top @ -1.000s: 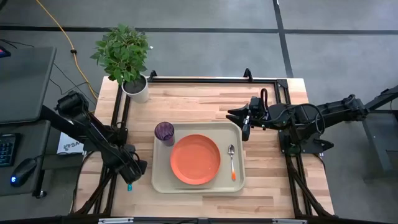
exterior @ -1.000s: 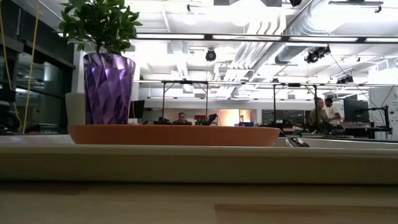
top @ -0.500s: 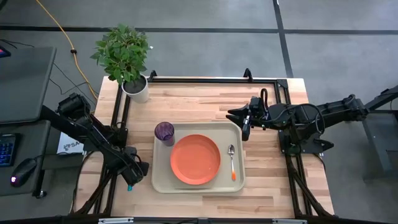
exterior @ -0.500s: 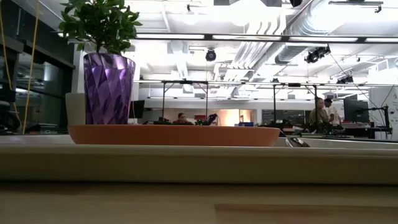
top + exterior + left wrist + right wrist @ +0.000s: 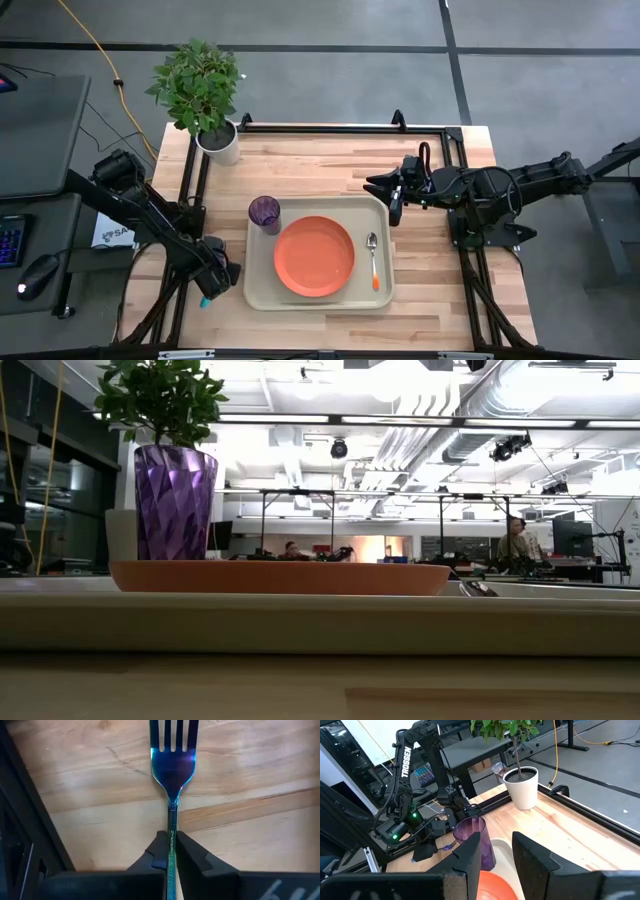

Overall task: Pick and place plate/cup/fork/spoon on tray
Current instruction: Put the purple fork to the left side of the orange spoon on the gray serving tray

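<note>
The beige tray (image 5: 260, 295) lies mid-table and holds the orange plate (image 5: 314, 257), the purple cup (image 5: 264, 212) at its far left corner and the orange-handled spoon (image 5: 373, 260) along its right side. The fork (image 5: 173, 765) lies flat on the wood left of the tray, and its teal handle end (image 5: 204, 300) pokes out from under my left gripper (image 5: 212, 284), which is shut on it. My right gripper (image 5: 394, 203) hangs open above the tray's far right corner with nothing between its fingers (image 5: 470, 855). My left gripper pinches the fork's thin stem (image 5: 172, 827) just behind the tined head, between its two fingers (image 5: 158, 851). It comes from above, pointing down, one finger on each side of the stem. The fork lies flat on the table, and the gripper hides only part of its handle.
A white plant pot (image 5: 220, 142) stands at the table's far left corner. A black frame rail (image 5: 195, 190) runs along the table's left edge, close beside my left gripper. Bare wood lies in front of the tray and to its right.
</note>
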Robot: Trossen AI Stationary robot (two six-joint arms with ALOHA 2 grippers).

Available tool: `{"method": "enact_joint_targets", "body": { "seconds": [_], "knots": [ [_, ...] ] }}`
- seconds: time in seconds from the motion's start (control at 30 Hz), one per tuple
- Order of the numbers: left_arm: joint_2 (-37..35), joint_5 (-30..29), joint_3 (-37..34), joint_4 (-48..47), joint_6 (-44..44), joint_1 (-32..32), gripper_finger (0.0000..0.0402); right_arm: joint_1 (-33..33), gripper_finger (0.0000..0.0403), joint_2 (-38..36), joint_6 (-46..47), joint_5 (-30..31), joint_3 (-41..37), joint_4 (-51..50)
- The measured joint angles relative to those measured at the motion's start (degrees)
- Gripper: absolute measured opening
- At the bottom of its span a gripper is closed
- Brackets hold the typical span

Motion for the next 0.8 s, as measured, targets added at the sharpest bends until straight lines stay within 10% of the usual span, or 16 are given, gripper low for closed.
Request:
{"method": "enact_joint_targets", "body": {
  "seconds": [0.53,0.8],
  "knots": [
    [-21.9,-0.3,3.7,-2.7,13.4,-0.2,0.0000,0.0,0.0103,0.0,0.0,-0.1,0.0,-0.2],
    [-30.7,-9.3,13.1,9.5,35.3,-0.1,0.0000,0.0,0.0103,0.0,0.6,-0.1,0.0,-0.2]
  ]
}}
